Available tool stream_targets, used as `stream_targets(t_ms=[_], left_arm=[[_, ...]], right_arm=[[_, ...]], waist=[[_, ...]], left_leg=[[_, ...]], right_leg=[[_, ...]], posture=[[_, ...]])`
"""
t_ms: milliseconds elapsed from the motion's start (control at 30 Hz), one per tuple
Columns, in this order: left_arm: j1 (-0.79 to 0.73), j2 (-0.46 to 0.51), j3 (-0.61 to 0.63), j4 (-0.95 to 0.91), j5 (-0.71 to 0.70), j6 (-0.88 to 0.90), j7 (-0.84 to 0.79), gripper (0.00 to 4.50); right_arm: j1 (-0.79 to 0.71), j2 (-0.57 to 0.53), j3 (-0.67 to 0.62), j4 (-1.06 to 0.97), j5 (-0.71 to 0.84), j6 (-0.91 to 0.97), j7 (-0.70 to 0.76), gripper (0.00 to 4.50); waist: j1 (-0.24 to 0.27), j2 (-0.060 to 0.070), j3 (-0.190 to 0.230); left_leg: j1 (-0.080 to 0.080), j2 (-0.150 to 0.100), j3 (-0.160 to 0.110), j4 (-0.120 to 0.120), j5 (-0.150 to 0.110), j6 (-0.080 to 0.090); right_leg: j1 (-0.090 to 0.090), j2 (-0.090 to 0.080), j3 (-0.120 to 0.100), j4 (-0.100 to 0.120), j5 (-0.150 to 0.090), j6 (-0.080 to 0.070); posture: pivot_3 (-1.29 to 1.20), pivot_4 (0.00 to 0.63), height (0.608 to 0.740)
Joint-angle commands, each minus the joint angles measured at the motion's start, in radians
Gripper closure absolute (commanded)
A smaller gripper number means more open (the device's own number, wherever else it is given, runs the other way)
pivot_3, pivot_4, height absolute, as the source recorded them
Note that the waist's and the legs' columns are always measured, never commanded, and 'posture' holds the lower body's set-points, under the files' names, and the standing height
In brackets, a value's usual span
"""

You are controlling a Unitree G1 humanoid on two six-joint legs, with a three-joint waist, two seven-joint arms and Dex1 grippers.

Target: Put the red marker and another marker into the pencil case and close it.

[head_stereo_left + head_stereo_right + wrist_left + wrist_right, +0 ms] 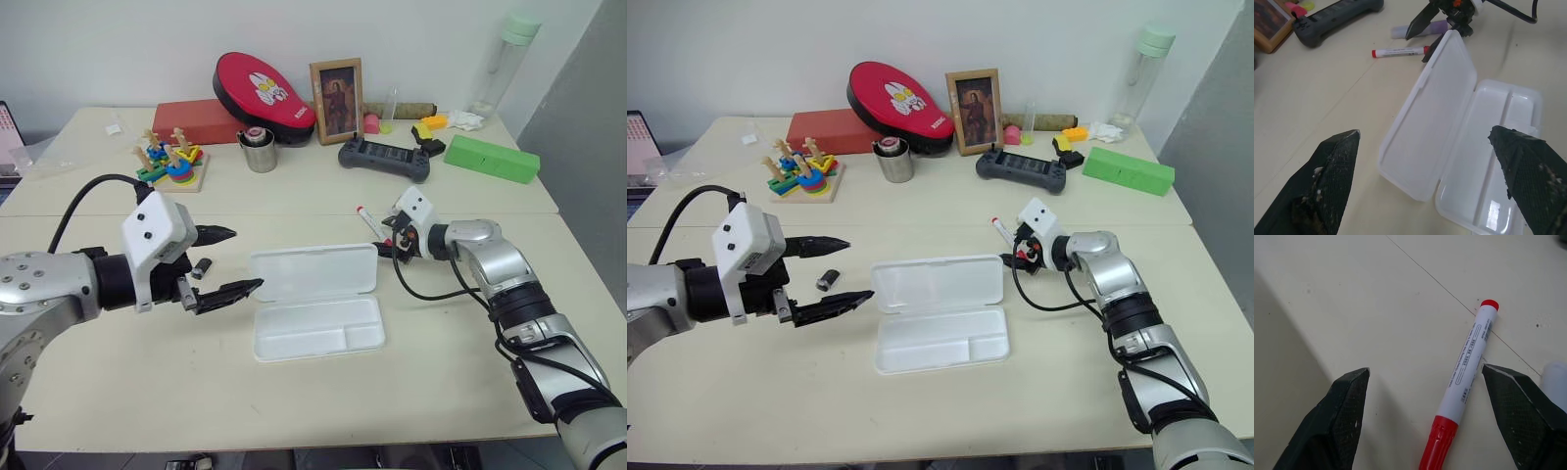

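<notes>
In the head view the pencil case (315, 302) lay open at centre, ready to receive; the left wrist view showed the left gripper (1432, 183) spread idle above it; the right wrist view had the right gripper (1425, 418) spread astride the red marker (1462, 391), lower centre, apparently to pinch it.

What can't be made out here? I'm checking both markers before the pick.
- Lilac marker: in the left wrist view the right gripper covers its middle; its pale end is cut by the right wrist view's edge.
- Red marker: its cap runs off the right wrist view's edge; in the left eye view the gripper hides its lower end.
- Pencil case: tray cut off in the left wrist view.
- Small dark object near the left gripper: too small to identify.
</notes>
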Motion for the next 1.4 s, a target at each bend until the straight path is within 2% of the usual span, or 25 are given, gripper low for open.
stream_targets(t_ms=[33, 233, 567, 600, 633, 867, 1100, 1400], left_arm=[[-0.033, 0.035, 0.045, -0.026, -0.016, 0.000, -0.006, 0.00], [-0.116, 0.032, 0.005, -0.025, -0.029, 0.005, 0.021, 0.00], [-0.128, 0.031, -0.002, -0.018, -0.017, -0.003, 0.031, 0.00], [-0.127, 0.030, -0.003, -0.017, -0.014, -0.006, 0.031, 0.00], [-0.125, 0.030, -0.002, -0.016, -0.012, -0.008, 0.030, 0.00], [-0.125, 0.027, -0.004, -0.008, 0.002, -0.020, 0.030, 0.00], [-0.119, 0.026, -0.005, 0.000, 0.005, -0.031, 0.026, 0.00], [-0.121, 0.022, -0.011, 0.003, 0.014, -0.040, 0.024, 0.00]], right_arm=[[-0.032, 0.017, -0.015, 0.031, -0.009, -0.008, -0.001, 0.69], [-0.090, 0.048, -0.033, 0.145, -0.016, -0.003, -0.017, 0.69], [-0.153, 0.079, -0.067, 0.300, -0.018, 0.030, -0.031, 0.69], [-0.156, 0.081, -0.071, 0.316, -0.020, 0.032, -0.036, 1.04], [-0.159, 0.083, -0.073, 0.325, -0.023, 0.032, -0.040, 1.16], [-0.154, 0.083, -0.067, 0.323, -0.036, 0.024, -0.028, 2.89], [-0.148, 0.082, -0.060, 0.312, -0.045, 0.017, -0.026, 4.24], [-0.139, 0.078, -0.048, 0.292, -0.060, -0.011, -0.020, 4.24]], waist=[[0.000, 0.000, 0.000], [0.000, 0.000, 0.000], [-0.001, 0.000, 0.000], [-0.001, 0.000, 0.000], [-0.001, 0.000, 0.000], [-0.002, 0.000, 0.000], [-0.003, 0.000, 0.000], [-0.003, 0.000, 0.000]], left_leg=[[0.000, 0.000, 0.000, 0.000, 0.000, 0.000], [0.000, 0.000, 0.000, 0.001, 0.000, 0.000], [0.000, 0.000, 0.000, 0.000, 0.000, 0.000], [0.000, 0.000, 0.000, 0.000, 0.000, 0.000], [0.000, 0.000, 0.000, 0.000, 0.000, 0.000], [0.000, 0.000, 0.000, 0.000, 0.000, 0.000], [0.000, 0.000, 0.000, 0.000, 0.000, 0.000], [0.000, 0.000, 0.000, 0.000, 0.000, 0.000]], right_leg=[[0.000, 0.000, 0.000, 0.000, 0.000, 0.000], [0.000, 0.000, 0.000, 0.000, 0.000, 0.000], [0.000, 0.000, 0.000, 0.000, 0.000, 0.000], [0.000, 0.000, 0.000, 0.000, 0.000, 0.000], [0.000, 0.000, 0.000, 0.000, 0.000, 0.000], [0.000, 0.000, 0.000, 0.000, 0.000, 0.000], [0.000, 0.000, 0.000, 0.000, 0.000, 0.000], [0.000, 0.000, 0.000, 0.000, 0.000, 0.000]], posture=[[0.00, 0.150, 0.740], [0.00, 0.150, 0.740], [0.00, 0.150, 0.740], [0.00, 0.150, 0.740], [0.00, 0.150, 0.740], [0.00, 0.150, 0.740], [0.00, 0.150, 0.740], [0.00, 0.150, 0.740]])
